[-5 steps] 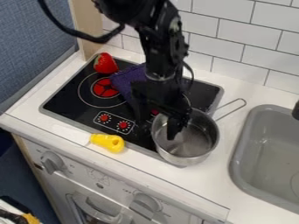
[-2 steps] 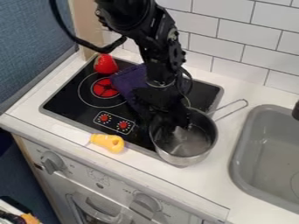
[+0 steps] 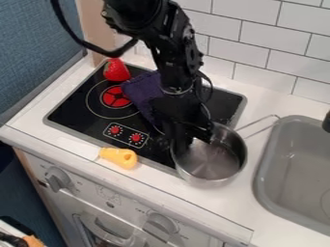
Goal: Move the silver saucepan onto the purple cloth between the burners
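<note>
The black two-finger tool (image 3: 185,141) hangs down from the arm over the cloth-side rim of the silver metal saucepan (image 3: 216,164), its lower end reaching into the pan's mouth. Whether the tool is open, closed or gripping the rim, I cannot tell. The saucepan sits below the tool and toward the sink, overlapping the front corner of the black stove top (image 3: 80,116) and the white table (image 3: 274,226), off the cloth. Its thin wire handle runs away from the tool toward the rim of the grey sink (image 3: 258,185); whether it touches that rim is unclear.

The purple cloth (image 3: 143,88) lies on the stove on the wall side of the tool, toward the red burner, partly hidden behind the arm. Farther from the tool, past the cloth, a red toy strawberry (image 3: 116,71) stands at the back corner of the stove. The red burner (image 3: 116,97) is on that same side, nearer the tool than the strawberry. Two red dials (image 3: 136,138) are beside the tool, well short of the burner. A knife with a yellow handle (image 3: 118,157) and a pale blade lies on the table in front of the stove, toward the oven knobs from the tool.
</note>
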Robot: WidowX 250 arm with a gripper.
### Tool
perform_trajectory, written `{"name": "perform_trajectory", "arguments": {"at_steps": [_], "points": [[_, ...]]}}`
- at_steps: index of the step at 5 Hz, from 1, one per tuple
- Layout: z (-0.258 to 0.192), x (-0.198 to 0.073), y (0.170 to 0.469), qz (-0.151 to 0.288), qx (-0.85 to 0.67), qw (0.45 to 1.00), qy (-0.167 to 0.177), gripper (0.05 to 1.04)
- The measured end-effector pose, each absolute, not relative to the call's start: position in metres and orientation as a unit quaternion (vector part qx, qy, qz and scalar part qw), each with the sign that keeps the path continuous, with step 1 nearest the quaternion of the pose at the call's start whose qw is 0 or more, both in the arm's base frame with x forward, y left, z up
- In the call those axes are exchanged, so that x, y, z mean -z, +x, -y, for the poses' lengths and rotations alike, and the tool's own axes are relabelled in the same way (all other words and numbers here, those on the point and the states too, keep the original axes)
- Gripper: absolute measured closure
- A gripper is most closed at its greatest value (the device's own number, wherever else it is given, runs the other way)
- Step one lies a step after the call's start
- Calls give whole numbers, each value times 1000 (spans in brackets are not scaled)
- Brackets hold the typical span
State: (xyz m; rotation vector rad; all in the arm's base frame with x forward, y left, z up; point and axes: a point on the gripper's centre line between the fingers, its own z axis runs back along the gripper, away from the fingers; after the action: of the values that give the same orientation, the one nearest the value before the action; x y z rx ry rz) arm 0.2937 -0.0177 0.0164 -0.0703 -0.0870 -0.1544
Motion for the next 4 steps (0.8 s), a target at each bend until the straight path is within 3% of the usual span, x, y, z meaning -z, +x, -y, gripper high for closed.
{"name": "perform_trajectory", "arguments": {"at_steps": [2,4], "points": [[3,-53,308,76,3,996,-44,1005],[-52,-72,314,83,-118,990,5,1006]]}}
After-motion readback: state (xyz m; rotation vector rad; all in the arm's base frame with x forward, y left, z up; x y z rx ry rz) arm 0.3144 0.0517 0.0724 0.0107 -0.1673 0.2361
